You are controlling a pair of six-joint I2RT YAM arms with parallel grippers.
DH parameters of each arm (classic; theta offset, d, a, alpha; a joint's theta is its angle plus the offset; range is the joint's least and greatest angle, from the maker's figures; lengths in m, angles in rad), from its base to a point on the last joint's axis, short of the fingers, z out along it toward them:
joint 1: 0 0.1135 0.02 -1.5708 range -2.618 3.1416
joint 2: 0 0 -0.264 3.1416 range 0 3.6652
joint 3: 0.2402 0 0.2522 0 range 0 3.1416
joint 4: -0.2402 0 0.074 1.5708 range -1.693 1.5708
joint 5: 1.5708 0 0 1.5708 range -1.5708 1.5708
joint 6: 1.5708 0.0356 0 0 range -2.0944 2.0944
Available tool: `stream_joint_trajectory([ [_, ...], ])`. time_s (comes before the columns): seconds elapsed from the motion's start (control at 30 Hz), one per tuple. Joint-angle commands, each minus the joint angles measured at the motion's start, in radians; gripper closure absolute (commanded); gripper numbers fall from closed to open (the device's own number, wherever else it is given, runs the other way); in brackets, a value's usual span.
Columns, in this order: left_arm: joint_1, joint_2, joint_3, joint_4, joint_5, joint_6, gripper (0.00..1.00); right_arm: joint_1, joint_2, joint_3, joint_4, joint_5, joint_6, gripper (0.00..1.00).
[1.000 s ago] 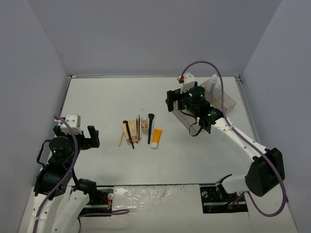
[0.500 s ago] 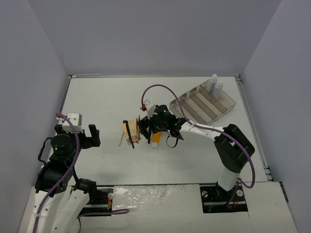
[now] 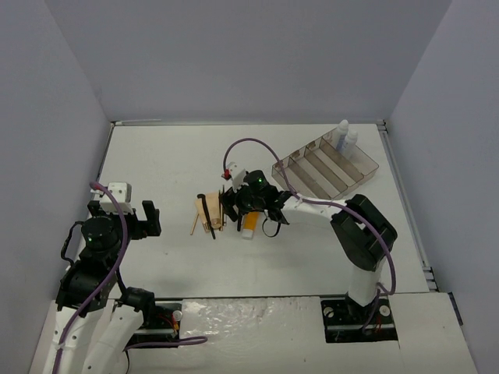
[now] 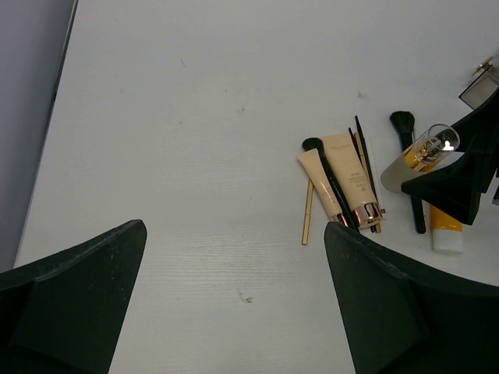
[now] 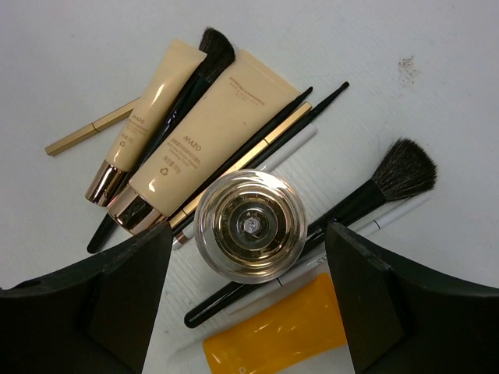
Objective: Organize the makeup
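Observation:
The makeup lies in a pile at mid-table: two tan tubes (image 5: 210, 125), black brushes (image 5: 366, 195), a thin gold stick (image 5: 86, 132), an orange tube (image 5: 273, 339) and a small amber vial (image 5: 249, 226) standing upright. My right gripper (image 5: 248, 234) hangs over the pile (image 3: 218, 212) with one finger on each side of the vial, open, a gap showing on both sides. Two white bottles (image 3: 344, 135) stand in the clear tray (image 3: 327, 167) at the back right. My left gripper (image 4: 234, 249) is open over bare table left of the pile.
The tray's long slots hold nothing I can see apart from the bottles at its far end. Grey walls close in the table on three sides. The right arm (image 3: 343, 210) stretches across the table from its base toward the pile.
My right arm swung from over the tray to the makeup pile and came down around the vial, its jaws narrowing a little. The left arm has not moved.

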Motion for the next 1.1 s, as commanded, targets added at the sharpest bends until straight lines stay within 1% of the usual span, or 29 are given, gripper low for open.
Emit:
stream_joint_trajectory([
  [0.0, 0.006, 0.021, 0.013, 0.063, 0.001, -0.014, 0.03, 0.008, -0.002, 0.055, 0.100, -0.002, -0.015, 0.33],
  [0.27, 0.006, 0.022, 0.013, 0.065, 0.004, -0.012, 0.03, 0.008, 0.023, 0.067, 0.112, 0.010, -0.019, 0.49],
  [0.37, 0.006, 0.022, 0.013, 0.065, 0.004, -0.012, 0.03, 0.006, 0.026, 0.063, 0.117, 0.026, -0.021, 0.68],
  [0.4, 0.006, 0.021, 0.013, 0.065, 0.004, -0.013, 0.03, 0.006, 0.025, 0.061, 0.118, 0.033, -0.023, 0.72],
  [0.47, 0.006, 0.022, 0.013, 0.065, 0.004, -0.013, 0.03, 0.007, 0.017, 0.057, 0.119, 0.042, -0.025, 0.89],
  [0.53, 0.006, 0.022, 0.013, 0.065, 0.004, -0.012, 0.03, 0.008, -0.002, 0.062, 0.106, 0.048, -0.026, 0.98],
  [0.57, 0.006, 0.022, 0.013, 0.065, 0.004, -0.011, 0.03, 0.009, -0.020, 0.067, 0.101, 0.055, -0.027, 1.00],
  [0.63, 0.006, 0.022, 0.013, 0.064, 0.004, -0.011, 0.03, 0.009, -0.078, 0.071, 0.086, 0.091, -0.026, 1.00],
  [0.73, 0.006, 0.021, 0.013, 0.064, 0.004, -0.011, 0.03, 0.002, -0.182, 0.056, 0.077, 0.198, -0.025, 1.00],
  [0.83, 0.006, 0.019, 0.013, 0.063, 0.004, -0.011, 0.03, -0.028, -0.277, 0.040, 0.045, 0.359, -0.017, 1.00],
  [0.93, 0.008, 0.016, 0.013, 0.063, 0.006, -0.011, 0.03, -0.105, -0.363, 0.024, 0.000, 0.402, 0.003, 1.00],
  [1.07, 0.008, 0.009, 0.012, 0.063, 0.009, -0.013, 0.03, -0.305, -0.459, -0.015, -0.059, 0.435, 0.029, 1.00],
])
